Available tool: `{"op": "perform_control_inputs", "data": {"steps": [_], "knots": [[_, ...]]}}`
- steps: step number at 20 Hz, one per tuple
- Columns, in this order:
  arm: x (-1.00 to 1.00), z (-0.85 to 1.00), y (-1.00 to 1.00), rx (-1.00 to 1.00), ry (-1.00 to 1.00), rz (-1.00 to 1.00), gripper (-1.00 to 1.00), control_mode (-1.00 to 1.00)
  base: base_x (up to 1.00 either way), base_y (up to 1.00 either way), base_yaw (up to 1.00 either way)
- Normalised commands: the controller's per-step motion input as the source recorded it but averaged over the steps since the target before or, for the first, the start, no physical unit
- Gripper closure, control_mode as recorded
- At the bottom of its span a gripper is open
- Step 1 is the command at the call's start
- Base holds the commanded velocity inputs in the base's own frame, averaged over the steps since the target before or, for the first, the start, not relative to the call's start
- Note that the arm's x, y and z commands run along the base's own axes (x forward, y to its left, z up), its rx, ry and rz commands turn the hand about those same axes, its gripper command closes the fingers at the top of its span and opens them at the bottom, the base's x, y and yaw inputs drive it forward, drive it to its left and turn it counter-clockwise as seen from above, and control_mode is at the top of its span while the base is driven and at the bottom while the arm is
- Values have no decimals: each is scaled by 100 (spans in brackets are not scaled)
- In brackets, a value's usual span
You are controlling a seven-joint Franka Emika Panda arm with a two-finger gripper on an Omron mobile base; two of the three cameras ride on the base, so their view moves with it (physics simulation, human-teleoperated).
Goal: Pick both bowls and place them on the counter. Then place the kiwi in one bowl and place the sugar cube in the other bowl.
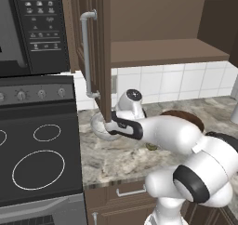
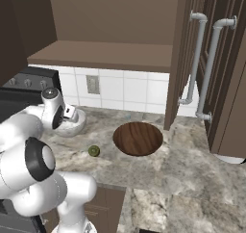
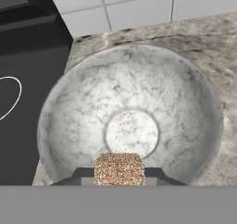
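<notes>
The grey-white marbled bowl (image 3: 129,116) stands on the counter (image 2: 192,169) near the stove, directly under my gripper (image 3: 119,176). The gripper is shut on the sugar cube (image 3: 119,168), a speckled tan lump held between the fingertips above the bowl's near rim. In the base views the gripper (image 2: 72,112) hovers over the same bowl (image 2: 77,126) (image 1: 98,126), which the arm partly hides. The dark brown wooden bowl (image 2: 138,138) (image 1: 188,118) sits empty to the right. The kiwi (image 2: 93,151) (image 1: 151,146) lies on the counter between the two bowls.
An open cabinet door with a long metal handle (image 1: 86,52) hangs just above and left of the marbled bowl. The black stovetop (image 1: 37,159) borders the counter on the left. More cabinet doors with handles (image 2: 204,68) stand at the right, beside an open shelf (image 2: 105,51).
</notes>
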Motion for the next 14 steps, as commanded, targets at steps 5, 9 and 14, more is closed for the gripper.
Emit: {"op": "perform_control_inputs", "data": {"steps": [5, 9, 14], "knots": [[15, -13, 2, -3, 2, 0, 100, -100, 0, 0, 0], [19, -12, 6, -2, 3, 0, 100, -100, 0, 0, 0], [16, -6, 8, -2, 5, 1, 100, -100, 0, 0, 0]]}}
